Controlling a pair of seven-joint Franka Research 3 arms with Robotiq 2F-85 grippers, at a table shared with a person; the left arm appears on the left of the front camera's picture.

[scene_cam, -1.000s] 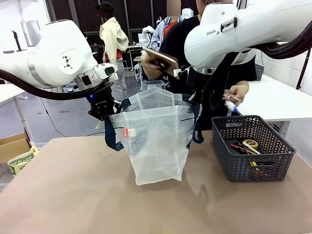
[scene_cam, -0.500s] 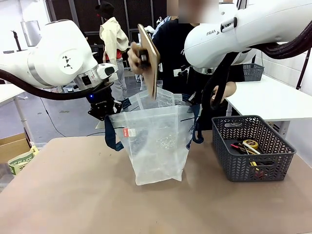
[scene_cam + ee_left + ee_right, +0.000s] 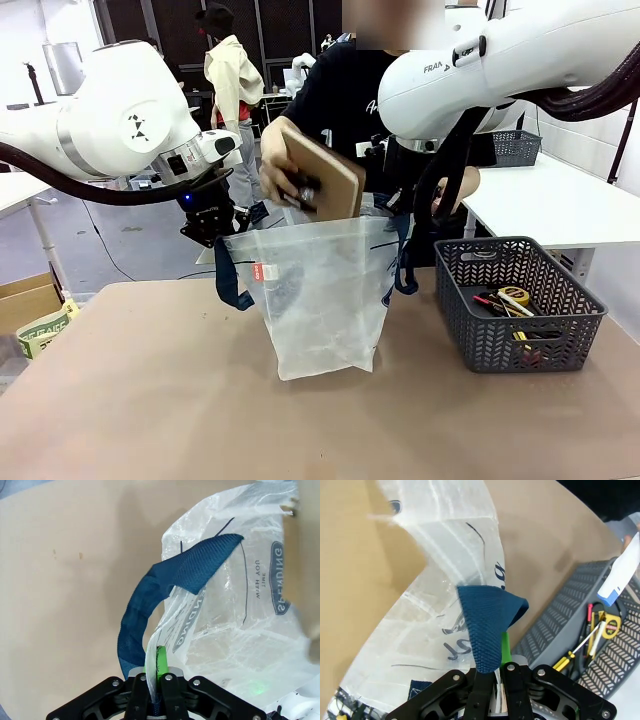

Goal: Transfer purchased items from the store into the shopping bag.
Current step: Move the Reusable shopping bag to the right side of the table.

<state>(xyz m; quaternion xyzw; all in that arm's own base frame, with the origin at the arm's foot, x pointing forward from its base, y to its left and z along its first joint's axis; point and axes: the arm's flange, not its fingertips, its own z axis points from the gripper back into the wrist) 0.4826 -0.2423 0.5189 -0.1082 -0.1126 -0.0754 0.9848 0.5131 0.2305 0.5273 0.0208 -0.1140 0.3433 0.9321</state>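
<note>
Several items (image 3: 505,298) wait in the basket (image 3: 520,345) at the bench's (image 3: 150,400) right edge; both jaws clamp the bag's (image 3: 320,290) rim as a hand (image 3: 283,165) lowers a brown pouch (image 3: 335,180) in.

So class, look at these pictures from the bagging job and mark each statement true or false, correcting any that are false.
1. The left gripper and right gripper are both shut on the shopping bag at its top, one at each side. True.
2. The flat brown pouch lies in the basket. False: a person's hand holds it at the bag's mouth.
3. The basket stands on the table to the robot's right of the bag. True.
4. The basket is empty. False: small items lie in it.
</note>
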